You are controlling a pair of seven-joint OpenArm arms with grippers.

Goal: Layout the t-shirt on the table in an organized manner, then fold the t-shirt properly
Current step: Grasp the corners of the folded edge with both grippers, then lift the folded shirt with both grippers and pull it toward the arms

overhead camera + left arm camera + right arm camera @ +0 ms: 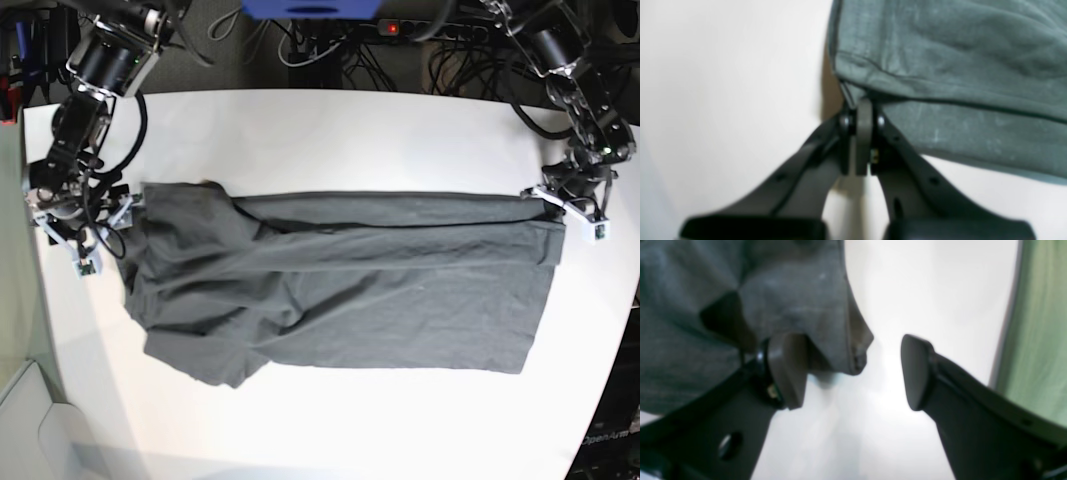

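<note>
The dark grey t-shirt (340, 280) lies spread lengthwise across the white table (330, 130), its upper edge folded over and its left end wrinkled. My left gripper (555, 203) is at the shirt's upper right corner. In the left wrist view it (863, 115) is shut, pinching the folded edge of the cloth (957, 66). My right gripper (113, 213) is at the shirt's upper left corner. In the right wrist view it (853, 373) is open, with a corner of the cloth (706, 306) hanging between its fingers (786, 370) and touching one of them.
Cables and a power strip (400, 28) lie behind the table's far edge. The table's left edge (35, 250) runs close to my right gripper, with green floor (1037, 340) beyond it. The right edge (620, 300) is close to my left gripper.
</note>
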